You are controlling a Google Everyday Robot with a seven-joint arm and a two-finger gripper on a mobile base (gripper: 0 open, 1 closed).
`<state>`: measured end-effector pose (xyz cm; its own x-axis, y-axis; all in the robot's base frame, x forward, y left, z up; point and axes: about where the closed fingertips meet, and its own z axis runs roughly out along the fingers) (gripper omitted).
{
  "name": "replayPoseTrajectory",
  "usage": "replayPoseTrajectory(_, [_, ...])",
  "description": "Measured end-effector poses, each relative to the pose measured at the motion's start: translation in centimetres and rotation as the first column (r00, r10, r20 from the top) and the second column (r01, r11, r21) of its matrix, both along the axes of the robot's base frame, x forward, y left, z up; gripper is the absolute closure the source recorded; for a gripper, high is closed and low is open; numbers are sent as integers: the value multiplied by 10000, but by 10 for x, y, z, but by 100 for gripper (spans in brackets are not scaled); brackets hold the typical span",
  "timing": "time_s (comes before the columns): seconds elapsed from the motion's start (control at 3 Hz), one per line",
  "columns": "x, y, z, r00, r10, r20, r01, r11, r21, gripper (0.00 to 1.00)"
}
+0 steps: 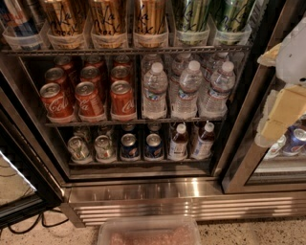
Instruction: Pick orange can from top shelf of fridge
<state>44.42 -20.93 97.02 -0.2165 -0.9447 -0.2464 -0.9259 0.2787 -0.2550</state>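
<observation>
Three tall golden-orange cans [109, 19] with dark script stand in clear trays on the top shelf [124, 50], a grey wire rack, in the left half of the fridge [143, 191]. Their tops are cut off by the upper edge of the view. My gripper [275, 91] hangs at the far right, in front of the fridge's right door frame, well to the right of the orange cans and a little lower than them. Its cream fingers [282, 112] stand apart and hold nothing.
Green cans [191, 14] stand right of the orange ones, and a blue can [16, 19] to their left. Red cola cans [88, 98] and water bottles [184, 88] fill the middle shelf. A clear plastic bin [148, 232] sits on the floor. The open door [19, 191] juts out at the left.
</observation>
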Motion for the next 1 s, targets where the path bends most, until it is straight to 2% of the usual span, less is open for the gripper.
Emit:
replayPoseTrajectory(0.33, [10,17,-2,9988,-85,490,55,9981,607,0])
replayPoseTrajectory(0.67, [9,40,18,9900,-532,1308,330,9878,1522,0])
replayPoseTrajectory(1.0, [1,61,45,9764,-752,2027,282,9738,2257,0])
